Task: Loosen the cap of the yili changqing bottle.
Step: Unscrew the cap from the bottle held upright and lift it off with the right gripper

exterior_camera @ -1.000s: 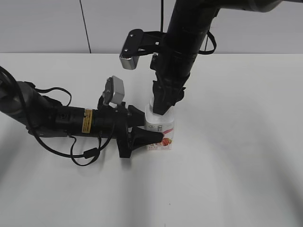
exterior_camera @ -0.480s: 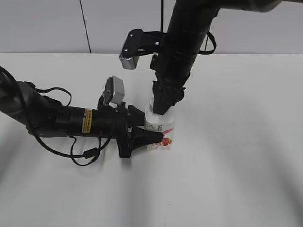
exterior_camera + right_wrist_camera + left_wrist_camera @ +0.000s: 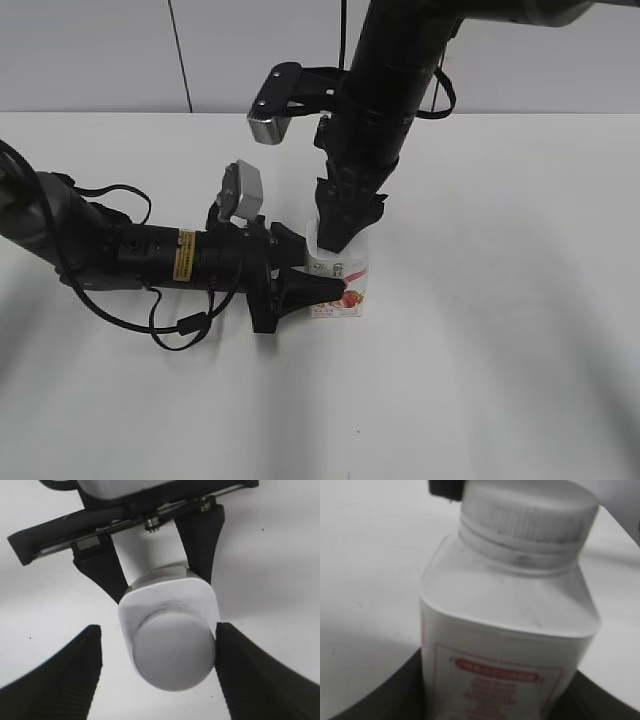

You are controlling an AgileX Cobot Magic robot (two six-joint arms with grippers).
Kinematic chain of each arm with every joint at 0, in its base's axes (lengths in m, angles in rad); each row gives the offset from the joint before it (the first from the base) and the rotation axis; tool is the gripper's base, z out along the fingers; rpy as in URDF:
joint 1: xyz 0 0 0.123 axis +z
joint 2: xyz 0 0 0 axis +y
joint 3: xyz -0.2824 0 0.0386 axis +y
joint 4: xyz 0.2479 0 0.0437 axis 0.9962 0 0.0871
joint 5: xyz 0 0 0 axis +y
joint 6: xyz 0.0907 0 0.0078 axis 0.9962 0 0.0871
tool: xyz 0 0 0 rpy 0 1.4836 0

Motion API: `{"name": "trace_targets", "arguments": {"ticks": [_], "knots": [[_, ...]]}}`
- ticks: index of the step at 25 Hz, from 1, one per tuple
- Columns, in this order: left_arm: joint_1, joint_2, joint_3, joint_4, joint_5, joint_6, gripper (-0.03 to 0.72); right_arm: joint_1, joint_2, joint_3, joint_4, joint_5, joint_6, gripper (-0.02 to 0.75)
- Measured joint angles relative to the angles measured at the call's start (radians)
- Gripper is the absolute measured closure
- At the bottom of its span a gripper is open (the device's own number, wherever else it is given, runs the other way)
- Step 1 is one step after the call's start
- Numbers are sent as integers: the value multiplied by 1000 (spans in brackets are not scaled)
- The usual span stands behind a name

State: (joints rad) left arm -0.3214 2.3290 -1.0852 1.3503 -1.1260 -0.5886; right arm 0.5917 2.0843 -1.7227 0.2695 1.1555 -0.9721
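1. Exterior view: one bottle (image 3: pixel 340 272) stands upright on the white bench (image 3: pixel 500 330), near the middle. Part of it is hidden; the white shoulder and the body with its pink-red label show. The left claw (image 3: pixel 312 288) reaches in level from the left and is clamped on the bottle's body. The right claw (image 3: pixel 342 225) comes down from above and covers the bottle's top, so the cap cannot be seen here, nor whether the fingers touch it.

2. Left wrist view: one bottle (image 3: pixel 507 635), close and blurred, fills the frame, its base cut off below. One white cap (image 3: pixel 530 510) with a ribbed side sits on the neck; its top edge is cropped. The label print is too soft to read. Dark claw fingers (image 3: pixel 395 695) show only as shapes at the lower corners, against the bottle's sides. A dark piece at the top edge touches the cap's left side; what it is cannot be told.

3. Right wrist view: looking down on the cap (image 3: pixel 172 652) and the bottle (image 3: pixel 167 597). Two ribbed fingers (image 3: pixel 60 675) of the right claw stand apart, one each side of the cap: the right one is at the bottle's edge, the left clearly apart from it. Behind, the left claw's two dark fingers (image 3: pixel 200 540) grip the bottle.
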Motion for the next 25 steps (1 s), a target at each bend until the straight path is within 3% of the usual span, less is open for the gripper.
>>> {"name": "trace_targets", "arguments": {"ticks": [9, 18, 25], "knots": [[0, 0, 0, -1, 0, -1, 300, 0, -27, 0, -5, 0, 329, 184], [0, 0, 0, -1, 0, -17, 300, 0, -27, 0, -106, 8, 983, 184], [0, 0, -2, -1, 0, -28, 300, 0, -27, 0, -3, 13, 1091, 184]]}}
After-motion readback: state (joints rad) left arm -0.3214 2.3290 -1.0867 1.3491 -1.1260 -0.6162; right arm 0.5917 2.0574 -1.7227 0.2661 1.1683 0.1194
